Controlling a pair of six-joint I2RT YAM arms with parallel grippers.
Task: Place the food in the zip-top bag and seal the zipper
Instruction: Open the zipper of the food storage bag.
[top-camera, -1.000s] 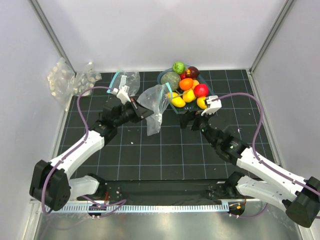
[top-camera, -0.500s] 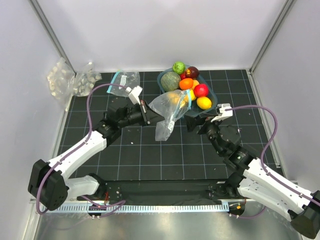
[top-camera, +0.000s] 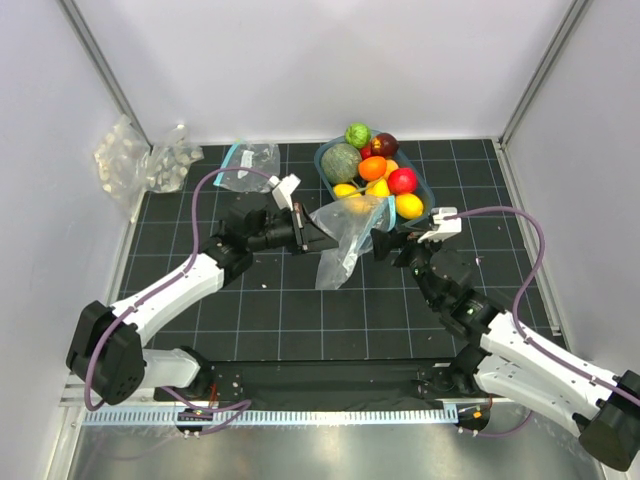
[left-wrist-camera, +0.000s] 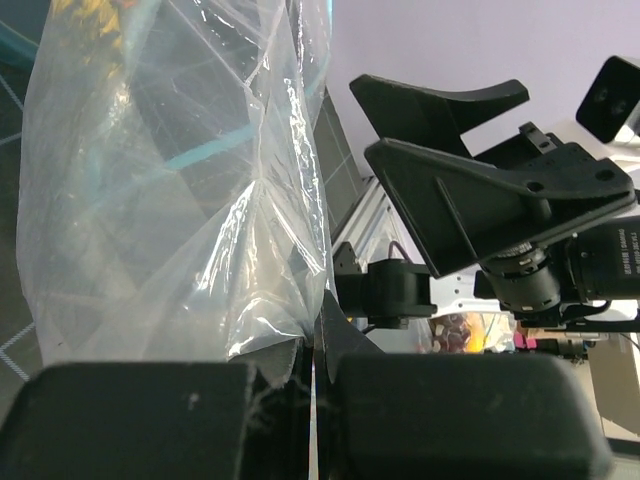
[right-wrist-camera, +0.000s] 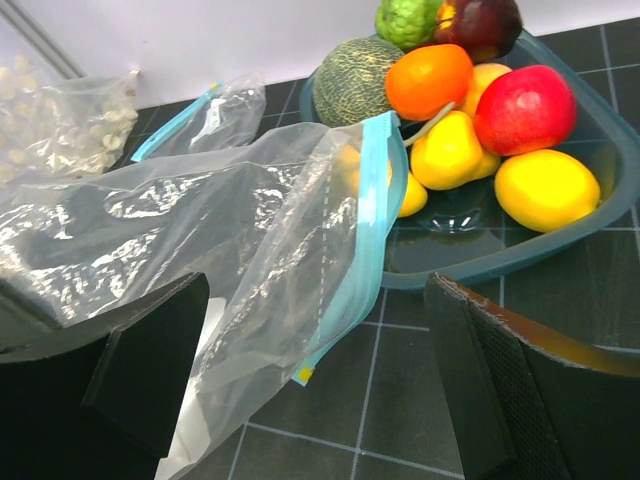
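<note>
My left gripper is shut on one edge of the clear zip-top bag and holds it off the mat; the pinch shows in the left wrist view. The bag's teal zipper hangs along its right side, next to the fruit bin. My right gripper is open and empty, just right of the bag, its fingers either side of the zipper end in the right wrist view. The food sits in the teal bin: a dull-green melon, an orange, a red ball and yellow lemons.
A second clear zip-top bag lies flat on the mat at the back left. Packs of white lumps lean in the back left corner. White walls stand close on three sides of the black gridded mat.
My left gripper has carried the bag rightward, toward the bin. My right arm has barely moved.
</note>
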